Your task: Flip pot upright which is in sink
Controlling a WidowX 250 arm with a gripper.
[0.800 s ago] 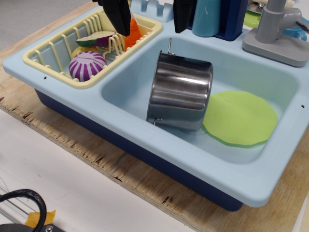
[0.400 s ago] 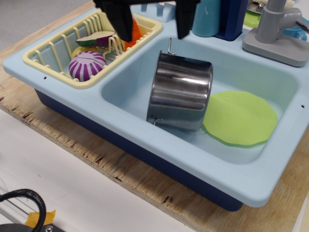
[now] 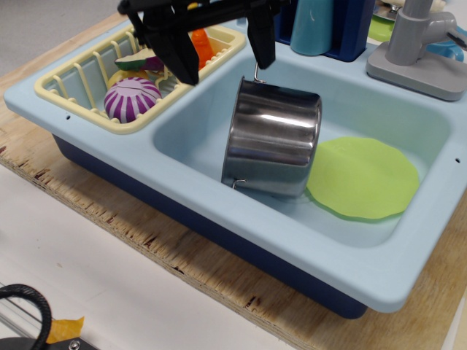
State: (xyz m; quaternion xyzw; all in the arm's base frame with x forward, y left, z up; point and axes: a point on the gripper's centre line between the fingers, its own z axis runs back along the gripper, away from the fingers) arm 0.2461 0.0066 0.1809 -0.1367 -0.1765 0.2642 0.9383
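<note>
Gripper (image 3: pixel 222 52) fingers spread apart above the steel pot (image 3: pixel 273 137), which lies on its side in the sink (image 3: pixel 219 109) basin; risk: slick wall or thin wire handle slips, pot rolls onto green plate (image 3: pixel 363 178).

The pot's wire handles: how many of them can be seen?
2. One handle stands at the far rim of the pot; the other handle is at its near rim.

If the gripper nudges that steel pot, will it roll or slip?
Probably both. The pot lies on its curved side in the sink, so it may roll toward the green plate. Its polished wall looks slippery; the open gripper might grip the rim better.
</note>
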